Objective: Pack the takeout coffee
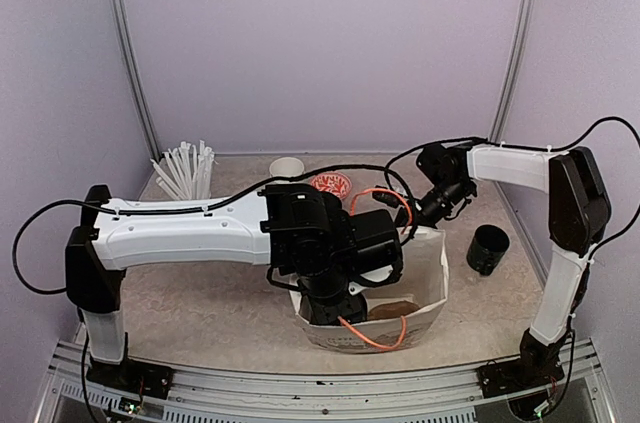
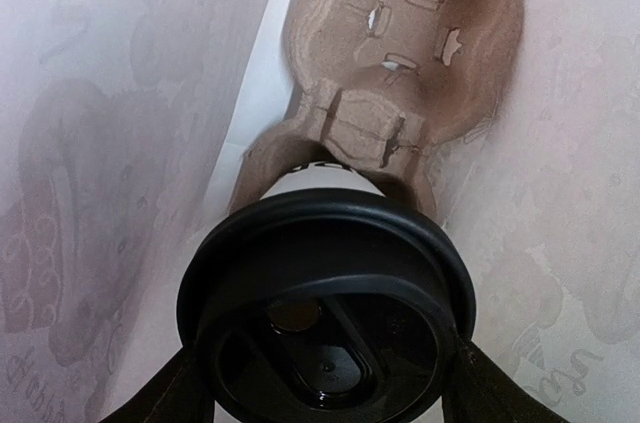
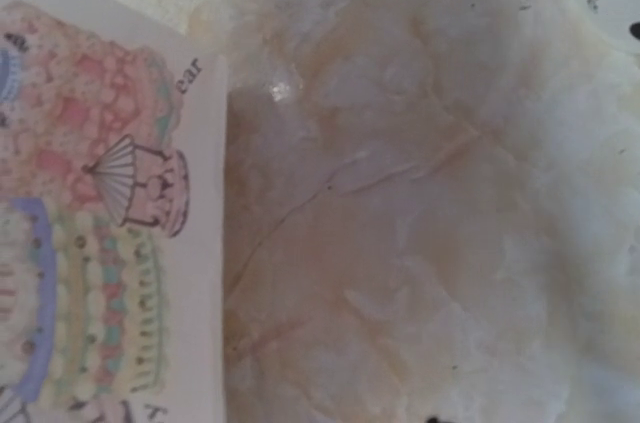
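Observation:
A white paper cup with a black lid [image 2: 325, 303] is held between my left gripper's [image 2: 320, 393] fingers [image 2: 150, 398], inside the white paper bag [image 1: 428, 288]. The cup's base is at the near pocket of a brown cardboard cup carrier [image 2: 410, 33] on the bag's floor; its far pocket is empty. In the top view my left gripper [image 1: 333, 305] reaches down into the bag. My right gripper [image 1: 432, 205] is at the bag's far right rim by an orange handle [image 1: 385, 195]; its fingers do not show. A second lidded cup is out of view.
A black cylindrical pot [image 1: 487, 249] stands right of the bag. A cup of white straws [image 1: 185, 171] is at the back left. An open white cup [image 1: 287, 167] and a red patterned disc [image 1: 331, 184] sit behind the bag. The bag's printed side [image 3: 90, 243] fills the right wrist view's left.

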Robot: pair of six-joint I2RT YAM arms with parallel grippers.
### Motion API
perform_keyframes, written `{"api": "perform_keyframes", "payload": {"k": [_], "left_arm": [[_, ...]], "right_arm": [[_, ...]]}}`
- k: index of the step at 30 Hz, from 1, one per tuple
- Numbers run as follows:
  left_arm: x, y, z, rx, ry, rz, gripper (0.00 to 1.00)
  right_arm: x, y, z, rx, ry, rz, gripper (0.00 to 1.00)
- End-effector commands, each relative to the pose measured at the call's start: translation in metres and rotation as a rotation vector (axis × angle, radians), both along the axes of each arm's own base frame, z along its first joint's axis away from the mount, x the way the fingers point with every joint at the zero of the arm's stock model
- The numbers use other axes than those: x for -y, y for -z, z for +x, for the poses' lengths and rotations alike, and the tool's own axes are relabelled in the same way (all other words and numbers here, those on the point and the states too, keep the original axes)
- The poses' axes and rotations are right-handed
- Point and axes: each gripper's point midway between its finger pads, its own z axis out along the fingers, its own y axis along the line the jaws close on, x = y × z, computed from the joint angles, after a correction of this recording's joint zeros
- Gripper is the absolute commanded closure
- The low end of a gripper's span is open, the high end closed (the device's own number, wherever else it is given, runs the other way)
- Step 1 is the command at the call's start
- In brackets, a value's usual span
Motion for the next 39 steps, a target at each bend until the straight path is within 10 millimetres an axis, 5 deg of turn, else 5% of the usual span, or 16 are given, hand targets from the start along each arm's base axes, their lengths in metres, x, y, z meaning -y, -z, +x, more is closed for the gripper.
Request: {"api": "perform_keyframes", "payload": {"k": [1, 19, 30, 39], "left_arm": [[0.0, 0.026, -0.002, -0.081, -0.027, 0.056, 0.29], [-0.001, 0.054, 0.009, -0.055, -0.072, 0.132, 0.27], [0.031, -0.024, 0.025, 0.057, -0.097, -0.089, 0.12], [0.039, -0.053, 0.028, 0.115, -0.089, -0.161, 0.07]], "right_arm": [[0.003, -0.009, -0.004, 0.014, -0.007, 0.029, 0.56], [0.008, -0.011, -0.009, 0.014, -0.011, 0.04, 0.56], [0.009, -0.022, -0.009, 0.034, 0.001, 0.044, 0.56], [0.008, -0.03, -0.004, 0.043, 0.013, 0.044, 0.56]]}}
